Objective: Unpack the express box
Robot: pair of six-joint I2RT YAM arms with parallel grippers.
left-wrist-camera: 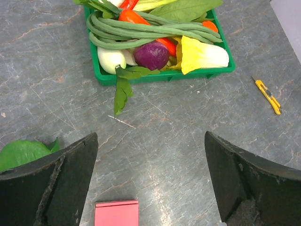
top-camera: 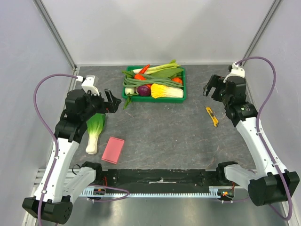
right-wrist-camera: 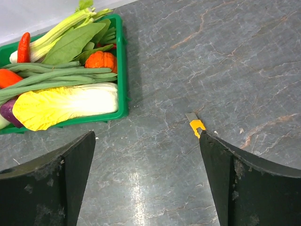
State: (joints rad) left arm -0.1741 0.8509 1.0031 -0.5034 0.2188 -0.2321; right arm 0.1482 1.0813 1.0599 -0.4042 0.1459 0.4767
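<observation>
While the dark grey marbled surface [top-camera: 160,136] carries a green plastic crate [top-camera: 184,88] of vegetables at the back, the left claw [left-wrist-camera: 150,141] and right claw [right-wrist-camera: 148,139] hang wide open, empty. Thin, plain salmon-pink cardboard express box [top-camera: 113,149] lies flat at front left, just beside a green-leafed white-stalked vegetable [top-camera: 95,129].

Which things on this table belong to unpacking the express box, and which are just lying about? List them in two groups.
For the job:
- pink express box
- yellow utility knife, probably for cutting it open

Just lying about:
- green crate full of vegetables
- leafy vegetable on the table beside the box
- loose leaf in front of the crate
</observation>
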